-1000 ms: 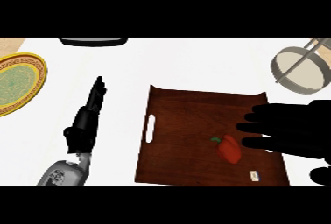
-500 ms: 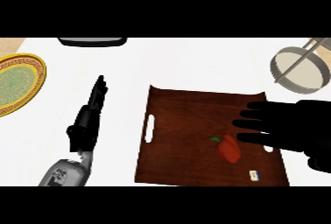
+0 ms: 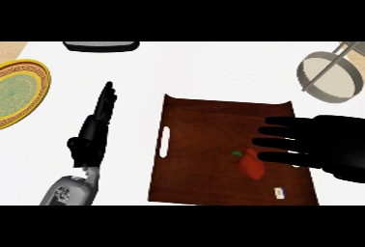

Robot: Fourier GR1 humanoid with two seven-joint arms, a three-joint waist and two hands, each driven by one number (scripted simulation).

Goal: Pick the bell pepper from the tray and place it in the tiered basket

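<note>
head view: bell pepper (image 3: 251, 164) on tray (image 3: 192, 144), just beside right hand's (image 3: 335, 144) straight, empty fingers (image 3: 281, 143).

Brown tray (image 3: 206, 125) center-right on white counter (image 3: 214, 72), handle slot at its 9 o'clock edge. Red bell pepper (image 3: 251, 164) lies on tray, green stem toward 10 o'clock. Right hand (image 3: 324, 142) over tray at 3 o'clock, fingers straight, tips just beside pepper. Left hand (image 3: 96, 128) open, resting at 9 o'clock. Tiered basket (image 3: 329, 77) at 2 o'clock, yellow plate (image 3: 18, 91) at 10 o'clock.
</note>
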